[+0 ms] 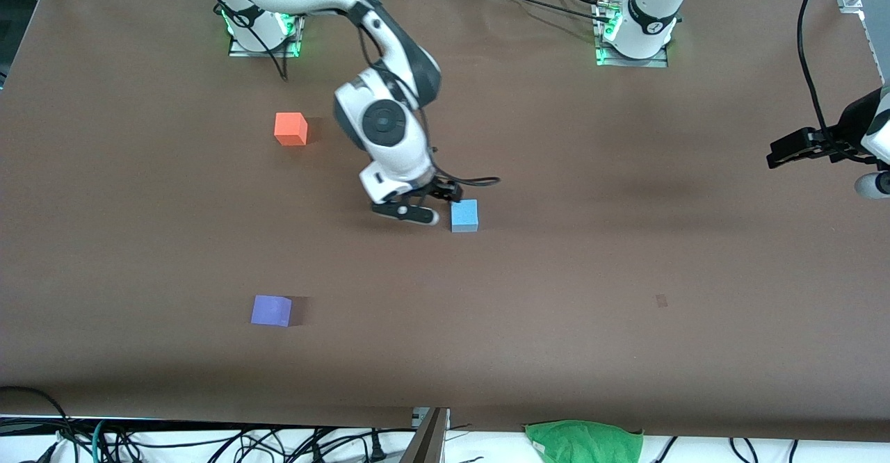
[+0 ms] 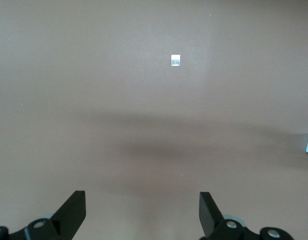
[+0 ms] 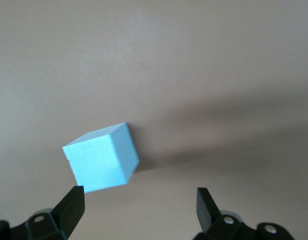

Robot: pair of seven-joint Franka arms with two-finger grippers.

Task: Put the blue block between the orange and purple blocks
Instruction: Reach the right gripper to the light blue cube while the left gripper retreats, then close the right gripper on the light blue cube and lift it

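Trouble looks likeliest at the grab: the right gripper (image 1: 437,207), jaws wide and empty, sits off-centre beside the blue block (image 1: 464,215) at mid-frame, so one finger could knock it away. Orange block (image 1: 290,129) upper left, purple block (image 1: 271,311) lower left. Left gripper (image 1: 784,152) waits open at the right edge.

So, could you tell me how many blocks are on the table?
3: the orange block nearest the robots' bases, the blue block mid-table beside the right gripper, the purple block nearest the front camera.
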